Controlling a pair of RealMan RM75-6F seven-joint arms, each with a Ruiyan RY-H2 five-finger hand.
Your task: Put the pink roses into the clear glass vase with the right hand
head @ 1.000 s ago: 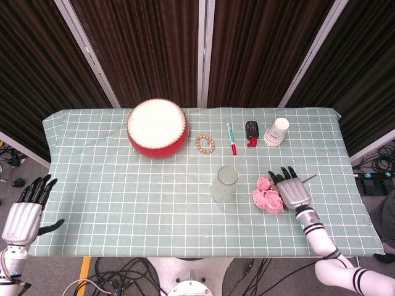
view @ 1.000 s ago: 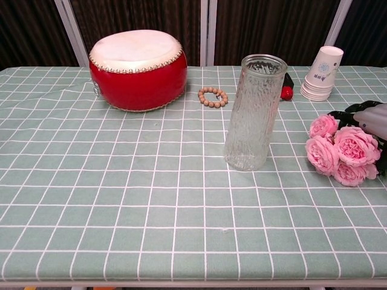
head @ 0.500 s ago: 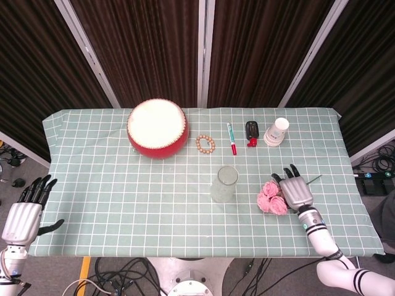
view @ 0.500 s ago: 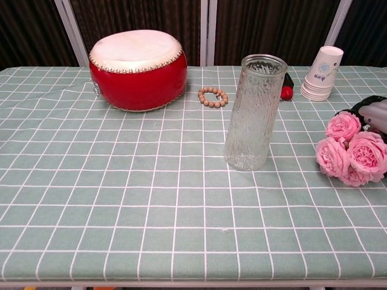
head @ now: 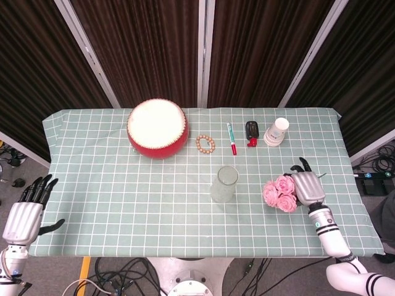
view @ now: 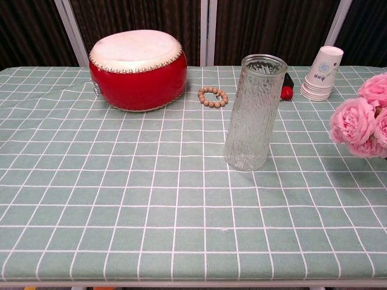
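So the right hand [head: 307, 187] has its fingers wrapped around the bunch of pink roses [head: 279, 193], blooms sticking out on its inner side, toward the tall clear ribbed glass vase [head: 224, 184]. From the chest camera the roses [view: 363, 116] look to be off the green checked tablecloth [view: 121, 181], with a shadow under them, though the hand itself is out of frame there. The vase [view: 252, 113] stands upright, well apart from the hand and across a gap from the flowers.

Beyond the hand, toward the curtains, there's a stack of white paper cups [head: 276, 132], a small black and red gadget [head: 251, 132] and a red-capped marker pen [head: 231, 138]. Further out past the vase sit a wooden bead bracelet [head: 205, 144] and a red drum with a white skin [head: 157, 127].

The left hand [head: 26, 209] hangs off the opposite table edge, fingers spread, holding nothing.
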